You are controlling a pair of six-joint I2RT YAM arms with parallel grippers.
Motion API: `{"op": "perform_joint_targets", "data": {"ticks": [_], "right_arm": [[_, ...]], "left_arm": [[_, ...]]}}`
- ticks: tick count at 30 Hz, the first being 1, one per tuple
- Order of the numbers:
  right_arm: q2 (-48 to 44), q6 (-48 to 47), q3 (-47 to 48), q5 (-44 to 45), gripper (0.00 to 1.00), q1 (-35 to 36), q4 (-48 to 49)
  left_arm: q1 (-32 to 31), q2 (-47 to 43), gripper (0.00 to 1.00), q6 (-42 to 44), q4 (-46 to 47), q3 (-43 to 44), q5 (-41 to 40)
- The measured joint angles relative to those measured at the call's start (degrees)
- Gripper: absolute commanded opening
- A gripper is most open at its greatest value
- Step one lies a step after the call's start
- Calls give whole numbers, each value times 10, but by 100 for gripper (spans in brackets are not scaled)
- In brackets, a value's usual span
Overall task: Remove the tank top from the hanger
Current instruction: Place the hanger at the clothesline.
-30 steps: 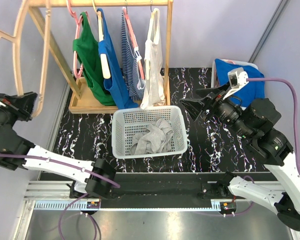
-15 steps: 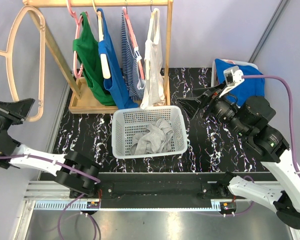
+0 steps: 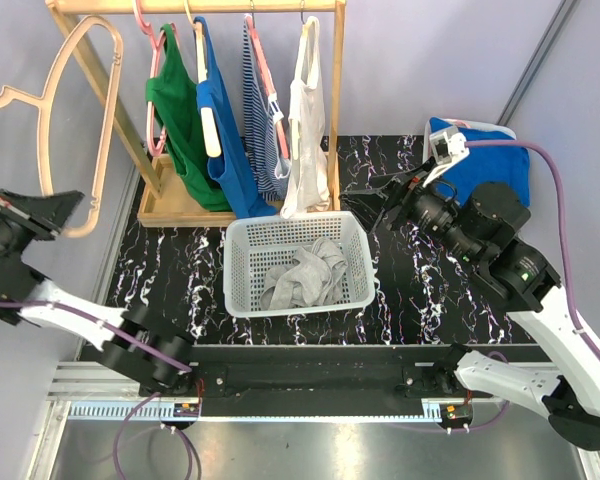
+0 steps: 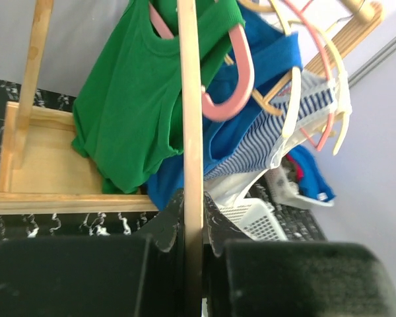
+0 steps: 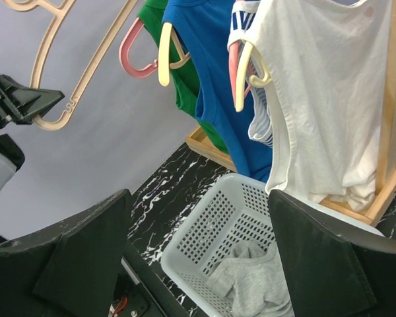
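My left gripper [image 3: 58, 212] is shut on the lower end of a bare peach hanger [image 3: 100, 130], held up at the far left beside the rack. In the left wrist view the hanger's bar [image 4: 189, 99] runs straight up between the shut jaws of my left gripper [image 4: 191, 211]. A grey tank top [image 3: 302, 272] lies crumpled in the white basket [image 3: 295, 218], free of any hanger. My right gripper [image 3: 385, 205] hangs open and empty just right of the basket. From the right wrist view, the grey tank top [image 5: 257, 277] shows between its wide fingers.
A wooden rack [image 3: 190, 6] at the back carries green [image 3: 180, 130], blue [image 3: 230, 150], striped [image 3: 263, 120] and white [image 3: 305, 140] tank tops on hangers. A white bin with blue cloth [image 3: 490, 160] stands at the back right. The left wall is close to the left arm.
The left arm has lowered the bare hanger a little and turned it, still at the far left. The right gripper has moved left and away, toward the rack, still open.
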Motion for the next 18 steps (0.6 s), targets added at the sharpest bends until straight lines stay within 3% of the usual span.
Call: {"op": "perform_joint_targets", "data": {"ticks": [10,18], "right_arm": [[8,23,-5,-11,93,0,16],[25,34,-5,-23,95,0,26]], "left_arm": [[-92,136,0,-68,-5,99,0],[-186,243,0,-143,-8,252,-1]]}}
